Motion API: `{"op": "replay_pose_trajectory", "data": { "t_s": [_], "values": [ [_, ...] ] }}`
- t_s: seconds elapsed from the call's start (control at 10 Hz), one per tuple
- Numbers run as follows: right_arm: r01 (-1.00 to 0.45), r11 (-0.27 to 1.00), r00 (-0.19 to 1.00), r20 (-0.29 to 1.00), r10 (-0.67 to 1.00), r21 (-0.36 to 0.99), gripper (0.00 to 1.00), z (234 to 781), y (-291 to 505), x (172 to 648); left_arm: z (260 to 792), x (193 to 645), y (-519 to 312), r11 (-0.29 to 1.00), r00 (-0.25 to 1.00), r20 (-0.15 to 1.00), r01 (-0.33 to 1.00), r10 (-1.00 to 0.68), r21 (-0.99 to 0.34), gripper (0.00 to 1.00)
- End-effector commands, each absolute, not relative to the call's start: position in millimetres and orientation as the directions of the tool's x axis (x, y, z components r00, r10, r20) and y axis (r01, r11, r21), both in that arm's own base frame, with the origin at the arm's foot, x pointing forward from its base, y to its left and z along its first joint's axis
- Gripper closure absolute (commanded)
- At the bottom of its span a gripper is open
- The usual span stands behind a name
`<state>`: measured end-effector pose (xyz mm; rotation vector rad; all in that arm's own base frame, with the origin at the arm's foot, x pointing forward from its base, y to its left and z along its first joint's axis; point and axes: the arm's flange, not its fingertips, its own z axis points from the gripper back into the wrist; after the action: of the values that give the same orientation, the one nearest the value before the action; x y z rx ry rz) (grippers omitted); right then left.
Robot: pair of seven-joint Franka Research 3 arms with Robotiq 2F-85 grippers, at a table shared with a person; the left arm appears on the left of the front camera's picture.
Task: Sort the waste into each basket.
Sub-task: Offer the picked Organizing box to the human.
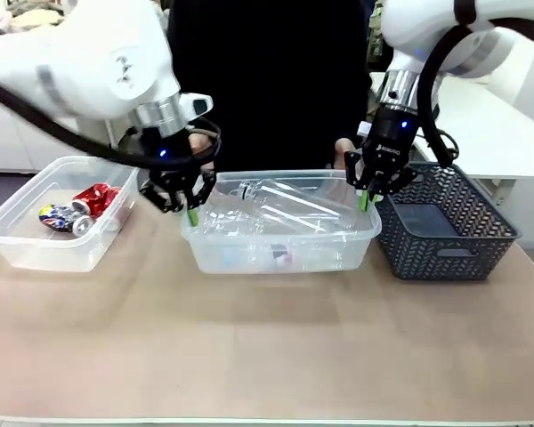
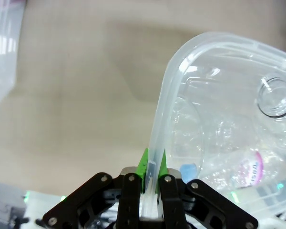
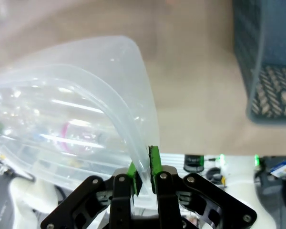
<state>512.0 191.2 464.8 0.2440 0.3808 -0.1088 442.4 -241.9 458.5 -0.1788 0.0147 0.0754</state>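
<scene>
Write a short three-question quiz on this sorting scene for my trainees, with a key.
1. True or false: the left pincer is shut on the rim of the middle tub.
2. Which holds the cans? A) the left tub B) the dark basket C) the middle tub
3. Fill in: the right pincer grips the middle tub's ____.

Key: 1 true; 2 A; 3 rim.

glossy clear plastic tub [image 1: 249,253]
</scene>
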Motion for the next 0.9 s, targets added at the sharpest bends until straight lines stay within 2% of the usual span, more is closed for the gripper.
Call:
{"op": "replay_pose_trajectory", "data": {
  "t_s": [0.0, 0.4, 0.5, 0.8],
  "values": [
    [0.183, 0.956, 0.914, -0.397, -0.079, 0.231, 0.91, 470.4, 207.8, 570.8, 469.8, 492.8, -251.1, 0.975, 0.997, -0.058, -0.063, 0.052, -0.215, 0.94],
    [0.231, 0.940, 0.895, -0.435, -0.103, 0.252, 0.91, 444.0, 201.0, 577.6, 458.3, 517.0, -251.8, 0.951, 0.990, -0.058, -0.139, 0.128, -0.276, 0.94],
    [0.175, 0.957, 0.908, -0.413, -0.066, 0.233, 0.91, 440.1, 188.9, 582.8, 449.7, 516.0, -233.9, 0.973, 0.994, -0.062, -0.098, 0.087, -0.207, 0.94],
    [0.175, 0.957, 0.908, -0.413, -0.066, 0.233, 0.91, 440.1, 188.9, 582.8, 449.7, 516.0, -233.9, 0.973, 0.994, -0.062, -0.098, 0.087, -0.207, 0.94]
  ]
}}
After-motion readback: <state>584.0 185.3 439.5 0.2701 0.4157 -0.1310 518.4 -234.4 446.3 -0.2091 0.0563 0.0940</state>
